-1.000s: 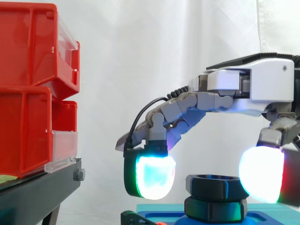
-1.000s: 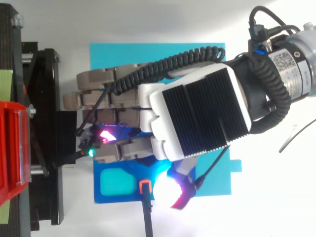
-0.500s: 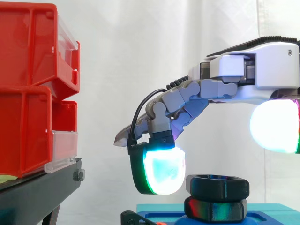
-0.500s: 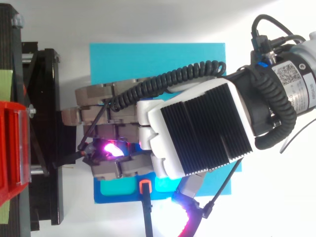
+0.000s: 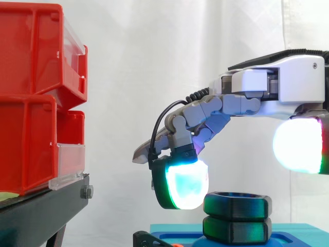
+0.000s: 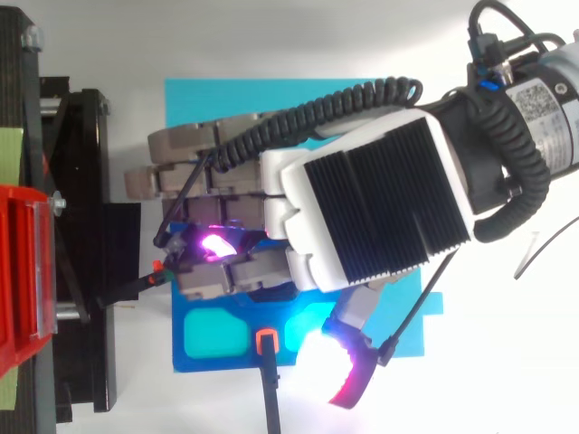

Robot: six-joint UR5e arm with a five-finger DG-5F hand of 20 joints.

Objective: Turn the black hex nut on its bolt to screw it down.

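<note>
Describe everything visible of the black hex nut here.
The nut is a black hexagonal ring, plastic-looking, with flat faces and a round opening on top. It sits level, stacked on a second black hex piece of like size, above the blue base. The hand hangs over it, open: one glowing pad is at its upper left edge in the side view, contact unclear; the thumb pad is raised to its right, apart.

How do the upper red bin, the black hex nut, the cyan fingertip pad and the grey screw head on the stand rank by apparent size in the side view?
1. Upper red bin, largest, though cut off by the edge.
2. Black hex nut and cyan fingertip pad: about alike, so unranked.
3. Grey screw head, smallest.
</note>
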